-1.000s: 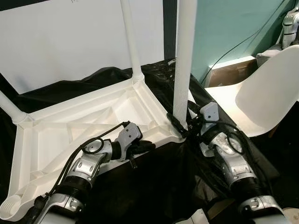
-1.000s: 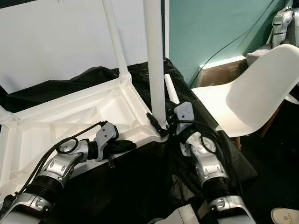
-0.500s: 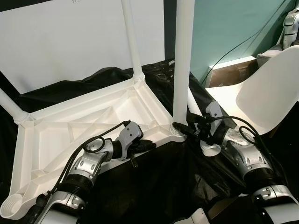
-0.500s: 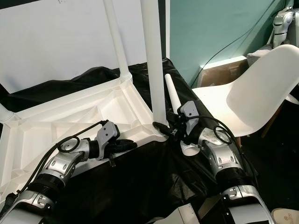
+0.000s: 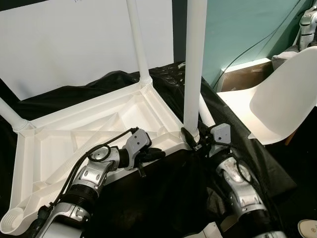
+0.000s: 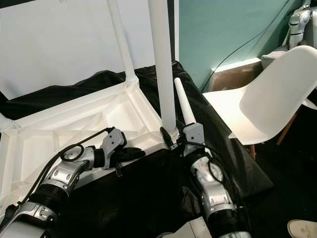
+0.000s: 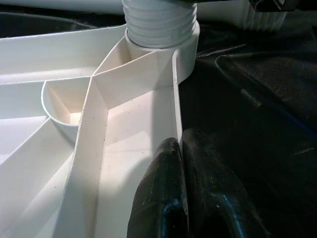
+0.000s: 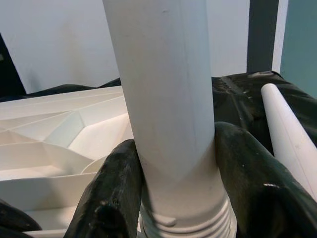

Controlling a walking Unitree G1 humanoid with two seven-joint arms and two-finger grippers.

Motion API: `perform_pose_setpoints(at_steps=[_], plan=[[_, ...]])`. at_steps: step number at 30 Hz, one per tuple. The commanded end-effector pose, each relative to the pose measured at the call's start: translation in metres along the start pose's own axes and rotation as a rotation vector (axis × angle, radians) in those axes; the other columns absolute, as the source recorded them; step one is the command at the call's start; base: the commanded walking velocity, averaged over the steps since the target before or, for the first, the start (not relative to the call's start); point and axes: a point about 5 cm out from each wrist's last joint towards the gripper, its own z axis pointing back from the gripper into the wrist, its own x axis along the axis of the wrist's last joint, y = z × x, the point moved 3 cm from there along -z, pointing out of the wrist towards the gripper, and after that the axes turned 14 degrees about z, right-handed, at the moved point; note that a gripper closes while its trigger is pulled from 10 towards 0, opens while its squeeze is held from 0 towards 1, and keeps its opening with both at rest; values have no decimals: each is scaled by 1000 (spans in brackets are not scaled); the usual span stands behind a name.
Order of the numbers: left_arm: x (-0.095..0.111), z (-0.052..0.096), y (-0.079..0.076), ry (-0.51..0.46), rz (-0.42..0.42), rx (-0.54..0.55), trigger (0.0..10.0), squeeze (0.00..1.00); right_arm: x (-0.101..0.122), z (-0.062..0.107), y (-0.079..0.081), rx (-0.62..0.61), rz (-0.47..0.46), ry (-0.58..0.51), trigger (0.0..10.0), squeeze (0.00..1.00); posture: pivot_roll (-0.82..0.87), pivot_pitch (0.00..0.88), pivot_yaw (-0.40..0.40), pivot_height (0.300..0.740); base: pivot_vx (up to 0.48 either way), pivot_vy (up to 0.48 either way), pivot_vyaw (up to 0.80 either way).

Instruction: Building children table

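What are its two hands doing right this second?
Left end effector: shut on the rim of the upturned tabletop.
Right end effector: shut on the upright table leg near its threaded base.

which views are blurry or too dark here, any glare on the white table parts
Left eye view: sharp and evenly lit, the upturned tabletop bright, not blown out. Left wrist view: left gripper fingertips soft, black sheet nearly featureless. Right wrist view: the leg is crisp, the right gripper fingers slightly soft with small highlights.
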Motion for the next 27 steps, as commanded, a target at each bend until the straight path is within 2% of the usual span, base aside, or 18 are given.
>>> perform_pose_setpoints(at_steps=[1,2,3,5,6,8,9,12,13,15,18,24,25,26,27], plan=[[-21,1,-2,81,40,2,10000,0,3,2,-6,-64,6,-13,0,0,-60,0,85,740,0,0,0],[-21,1,-2,81,40,2,10000,0,3,2,-6,-64,6,-13,0,0,-60,0,85,740,0,0,0],[-23,1,-3,82,44,-1,10000,0,2,2,2,-40,2,-1,10000,0,-62,0,92,740,0,0,0],[-24,1,-4,83,47,-3,10000,0,2,1,5,-22,-1,-1,10000,0,-63,0,93,740,0,0,0],[-24,1,-5,83,48,-5,10000,0,2,0,8,1,-13,-3,10000,941,-68,0,95,740,0,0,0],[-24,0,-5,83,49,-6,10000,0,3,0,10,6,-17,-5,10000,941,-70,0,96,740,0,0,0],[-25,0,-6,84,50,-7,10000,0,4,-3,12,58,-41,-10,10000,1000,-74,0,98,740,0,0,0],[-25,-4,-7,83,53,-12,10000,0,5,-7,10,160,-57,-28,10000,1000,-81,0,104,740,0,0,0],[-25,-5,-8,82,53,-14,10000,0,5,-8,8,201,-43,-36,10000,0,-94,0,98,740,0,0,0],[-24,-7,-10,74,56,-26,10000,0,8,-12,3,284,-27,-51,10000,0,-102,0,94,740,0,0,0],[-25,-10,-11,70,61,-28,10000,0,12,-16,-6,336,7,-67,10000,0,-98,0,89,740,0,0,0],[-25,-17,-19,66,61,-52,10000,0,6,-22,-23,445,97,-29,10000,0,-102,0,83,740,0,0,0],[-26,-17,-19,73,59,-53,10000,0,4,-23,-27,467,112,-14,9020,0,-96,0,77,740,0,0,0],[-26,-17,-19,73,59,-53,10000,0,4,-23,-27,467,112,-14,9020,0,-96,0,77,740,0,0,0],[-27,-16,-18,80,55,-50,10000,0,3,-24,-30,476,119,-3,3490,0,-94,0,76,740,0,0,0]])
